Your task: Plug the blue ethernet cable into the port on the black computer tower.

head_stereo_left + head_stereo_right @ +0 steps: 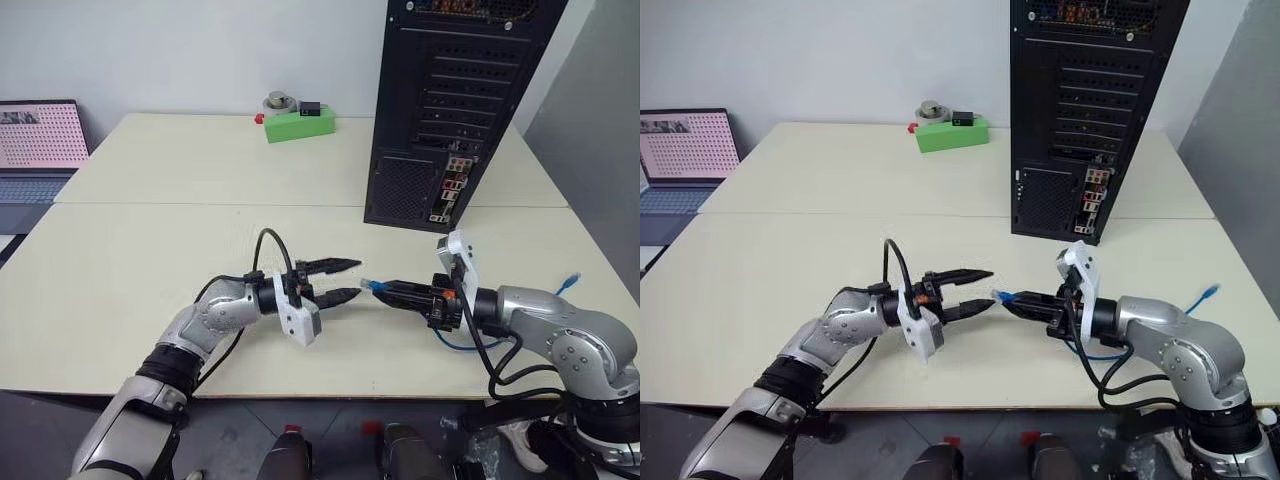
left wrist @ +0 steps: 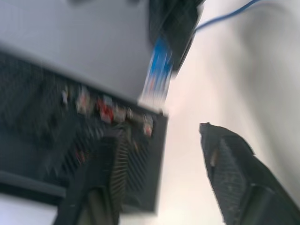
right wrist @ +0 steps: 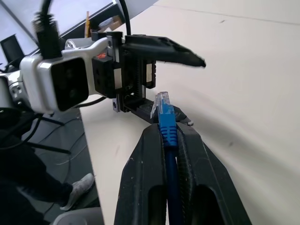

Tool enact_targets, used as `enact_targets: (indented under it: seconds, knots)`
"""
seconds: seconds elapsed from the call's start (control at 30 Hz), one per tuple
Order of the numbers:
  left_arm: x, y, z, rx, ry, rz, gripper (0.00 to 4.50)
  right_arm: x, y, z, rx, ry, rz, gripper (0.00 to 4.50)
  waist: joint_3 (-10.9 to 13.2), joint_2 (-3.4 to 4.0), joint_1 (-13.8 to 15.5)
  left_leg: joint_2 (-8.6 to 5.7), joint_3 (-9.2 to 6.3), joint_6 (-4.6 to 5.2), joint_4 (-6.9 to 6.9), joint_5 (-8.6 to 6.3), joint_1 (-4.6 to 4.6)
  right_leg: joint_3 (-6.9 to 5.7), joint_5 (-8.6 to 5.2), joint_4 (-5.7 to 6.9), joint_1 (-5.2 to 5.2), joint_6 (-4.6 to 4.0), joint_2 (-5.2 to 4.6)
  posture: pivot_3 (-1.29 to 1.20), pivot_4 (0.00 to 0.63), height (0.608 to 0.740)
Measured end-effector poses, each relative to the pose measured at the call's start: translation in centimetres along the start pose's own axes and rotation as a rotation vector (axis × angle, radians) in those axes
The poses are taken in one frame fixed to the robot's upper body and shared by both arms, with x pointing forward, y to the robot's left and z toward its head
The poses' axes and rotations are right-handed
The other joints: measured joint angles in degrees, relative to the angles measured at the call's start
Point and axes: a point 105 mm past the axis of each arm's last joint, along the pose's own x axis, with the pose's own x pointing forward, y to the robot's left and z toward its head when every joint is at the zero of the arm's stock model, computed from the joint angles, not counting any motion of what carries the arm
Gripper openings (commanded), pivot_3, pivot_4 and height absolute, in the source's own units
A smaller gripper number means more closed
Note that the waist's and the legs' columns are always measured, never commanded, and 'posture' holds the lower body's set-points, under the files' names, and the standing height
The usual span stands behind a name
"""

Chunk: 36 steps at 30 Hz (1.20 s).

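Between the parted left fingers (image 1: 345, 280) and the black computer tower (image 1: 450, 120), the blue ethernet cable (image 3: 167, 126) pinched in the closed right fingers (image 1: 392, 292), green block (image 1: 299, 124) far behind.

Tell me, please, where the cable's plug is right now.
The blue cable's plug sticks out of the shut right gripper, just off the open left gripper, above the table.

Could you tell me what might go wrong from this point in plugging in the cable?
1. The right gripper pinches the blue ethernet cable just behind its clear plug, which juts out; a small tilt could make it miss the port.
2. The open left gripper sits right at the plug tip, so moving off could knock it.
3. The black computer tower stands some way off, and the slack lying on the table could snag.
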Motion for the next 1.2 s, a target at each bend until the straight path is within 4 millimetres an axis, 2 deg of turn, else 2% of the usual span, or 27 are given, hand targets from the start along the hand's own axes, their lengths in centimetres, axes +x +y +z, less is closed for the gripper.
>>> enact_targets:
  seconds: [0.07, 0.13, 0.17, 0.23, 0.33, 0.43, 0.57, 0.7, 0.9, 1.2]
  knots:
    - [-0.1, -0.1, -0.6, -0.106, 0.041, 0.003, 3.91, -0.3, -0.9, 0.5, -0.02, -0.032, -0.071, 0.03, 0.0, 0.0, 0.0, -0.01, 0.0, 0.0, 0.01, 0.0, -0.01, 0.01, 0.0, 0.0, 0.0, 0.0, 0.0, 0.0, 0.15, 0.74]
    - [0.1, 0.2, -0.7, -0.26, 0.072, 0.027, 3.92, -0.9, -2.3, 1.5, -0.062, -0.09, -0.201, 0.03, 0.0, 0.0, 0.0, -0.01, -0.01, 0.0, 0.02, 0.0, -0.03, 0.01, 0.0, -0.01, -0.01, 0.0, 0.0, 0.0, 0.15, 0.74]
    - [0.3, 0.6, -0.5, -0.351, 0.081, 0.042, 3.92, -1.2, -3.6, 2.1, -0.094, -0.129, -0.321, 0.03, 0.0, -0.01, 0.0, 0.02, -0.03, 0.0, 0.02, 0.0, -0.02, 0.0, 0.0, -0.01, -0.01, 0.0, 0.03, 0.0, 0.15, 0.74]
    - [0.7, 1.2, 0.0, -0.425, 0.078, 0.058, 3.92, -1.5, -4.9, 2.6, -0.112, -0.167, -0.449, 0.03, 0.0, 0.0, 0.0, 0.0, -0.03, 0.0, 0.01, 0.0, -0.02, 0.02, -0.01, 0.01, -0.02, 0.01, 0.03, 0.0, 0.15, 0.74]
    - [1.9, 1.9, 1.0, -0.587, 0.077, 0.067, 3.92, -2.4, -7.7, 3.4, -0.136, -0.232, -0.756, 0.03, 0.0, 0.02, 0.0, 0.02, -0.04, -0.01, 0.01, 0.01, -0.02, 0.02, -0.01, 0.04, -0.04, 0.01, 0.06, 0.0, 0.15, 0.74]
    - [2.7, 2.9, 1.2, -0.653, 0.104, 0.09, 3.92, -2.5, -8.4, 4.4, -0.138, -0.28, -0.881, 0.03, 0.0, 0.03, -0.1, 0.01, -0.02, -0.01, 0.0, 0.01, -0.03, 0.06, -0.01, 0.03, -0.09, 0.01, 0.06, 0.0, 0.15, 0.74]
    - [4.0, 4.4, 1.3, -0.703, 0.138, 0.157, 3.92, -1.7, -9.2, 5.1, -0.123, -0.304, -0.974, 0.03, 0.0, 0.02, -0.1, 0.01, -0.01, -0.01, -0.01, 0.01, -0.07, 0.06, 0.0, 0.03, -0.14, 0.0, 0.07, 0.0, 0.15, 0.74]
    - [4.0, 6.1, 0.5, -0.73, 0.2, 0.25, 3.92, -1.2, -10.6, 4.9, -0.095, -0.295, -1.05, 0.03, 0.0, 0.03, -0.1, 0.01, 0.03, -0.02, -0.05, 0.01, -0.17, 0.09, 0.15, 0.03, -0.27, -0.25, 0.06, 0.0, 0.15, 0.74]
    - [3.9, 6.5, 0.0, -0.748, 0.244, 0.296, 3.92, -1.6, -12.3, 5.0, -0.067, -0.316, -1.134, 0.03, 0.0, 0.03, -0.1, 0.0, 0.06, -0.02, -0.1, 0.01, -0.23, 0.12, 0.15, 0.01, -0.35, -0.27, 0.04, 0.0, 0.15, 0.74]
    - [3.8, 6.7, 0.1, -0.736, 0.252, 0.302, 3.92, -1.7, -13.2, 5.0, -0.05, -0.325, -1.163, 0.03, 0.0, 0.03, -0.1, 0.0, 0.17, -0.02, -0.16, 0.01, -0.27, 0.22, 0.15, 0.04, -0.49, -0.27, 0.05, 0.0, 0.15, 0.74]
